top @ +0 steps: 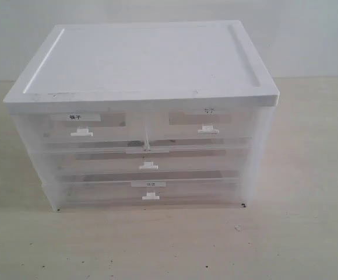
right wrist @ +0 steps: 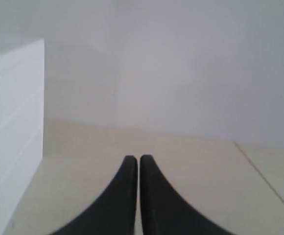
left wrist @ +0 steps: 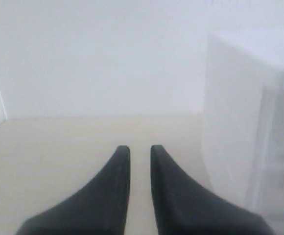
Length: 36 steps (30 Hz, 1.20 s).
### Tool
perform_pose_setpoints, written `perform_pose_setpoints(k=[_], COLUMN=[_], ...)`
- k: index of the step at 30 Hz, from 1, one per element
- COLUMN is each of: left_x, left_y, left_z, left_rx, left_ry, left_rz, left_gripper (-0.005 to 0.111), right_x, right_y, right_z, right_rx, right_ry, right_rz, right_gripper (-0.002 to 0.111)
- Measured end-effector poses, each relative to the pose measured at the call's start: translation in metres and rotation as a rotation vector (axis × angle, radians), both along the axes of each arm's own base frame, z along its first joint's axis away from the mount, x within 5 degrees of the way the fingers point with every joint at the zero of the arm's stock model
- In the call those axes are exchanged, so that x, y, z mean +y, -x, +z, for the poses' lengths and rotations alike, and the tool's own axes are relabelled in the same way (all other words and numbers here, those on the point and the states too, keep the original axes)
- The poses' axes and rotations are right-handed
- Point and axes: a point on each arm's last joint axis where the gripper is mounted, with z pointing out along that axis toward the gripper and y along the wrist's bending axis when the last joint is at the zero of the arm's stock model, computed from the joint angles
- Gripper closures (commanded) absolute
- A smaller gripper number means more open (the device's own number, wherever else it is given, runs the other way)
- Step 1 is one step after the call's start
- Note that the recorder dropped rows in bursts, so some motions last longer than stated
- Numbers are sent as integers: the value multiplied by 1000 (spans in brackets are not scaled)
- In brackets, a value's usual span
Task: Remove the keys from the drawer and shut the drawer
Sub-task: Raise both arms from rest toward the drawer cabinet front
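The white-topped cabinet (top: 145,58) stands in the middle of the exterior view. Its middle-tier drawer (top: 99,162) is pushed in flush, with its small white handle (top: 148,165) at the centre front. The keys do not show; only a faint dark smudge (top: 135,142) is visible through the translucent front, and I cannot tell what it is. Neither gripper appears in the exterior view. My left gripper (left wrist: 140,148) hovers over the table beside the cabinet's side (left wrist: 249,122), its fingers a narrow gap apart and empty. My right gripper (right wrist: 138,157) is shut on nothing, beside the cabinet's other side (right wrist: 12,122).
Two half-width top drawers (top: 81,125) and the full-width bottom drawer (top: 99,192) are also pushed in. The pale wooden table (top: 309,233) extends in front of and beside the cabinet. A white wall (right wrist: 181,73) stands behind.
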Motion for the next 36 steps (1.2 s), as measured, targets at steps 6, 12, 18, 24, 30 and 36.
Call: perform_pose_setpoints(k=[6,12,18,24,30,36], left_x=[1,4,0,-32,-64,-73], left_y=[2,9,16,19,-2,-38], left_z=[20,43,55,82,93,64], left_rx=[-243,-515,-670,-647,-425,-140], left_ry=[201,324,543,376,146,87], left_rz=[-4,-29,-155,-499,-860,-994], left_gripper=[92,92,93,102,102,102], right_x=[1,2,2,18,40,56], right_y=[4,13,19,18,-10,-47], right_z=[23,42,50,72,79,58], right_rx=[-255,-479,-580,-478,-221,26], right_ry=[-122,-399,-580,-515,-397,-350], right_rz=[37,150,243,390,552,699], right_gripper=[108,108,108,108,108,108])
